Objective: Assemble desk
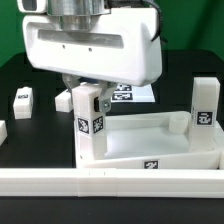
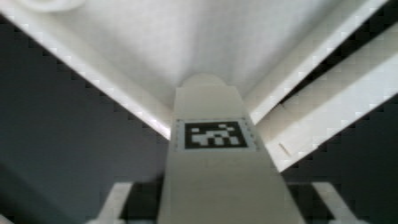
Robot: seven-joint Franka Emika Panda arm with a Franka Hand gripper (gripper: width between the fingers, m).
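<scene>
The white desk top (image 1: 150,140) lies on the table as a rimmed tray. One tagged leg (image 1: 88,120) stands upright at its corner on the exterior view's left. A second leg (image 1: 204,112) stands at the corner on the right. My gripper (image 1: 82,84) hangs directly over the left leg's upper end. In the wrist view the leg (image 2: 217,135) runs between my fingers (image 2: 121,200). The jaws are closed on it. The tray rim (image 2: 302,60) shows beyond the leg.
Loose legs lie on the black table at the exterior view's left (image 1: 22,100), (image 1: 64,100), and one at the edge (image 1: 2,130). The marker board (image 1: 138,95) lies behind the tray. A long low white rail (image 1: 110,182) runs along the front.
</scene>
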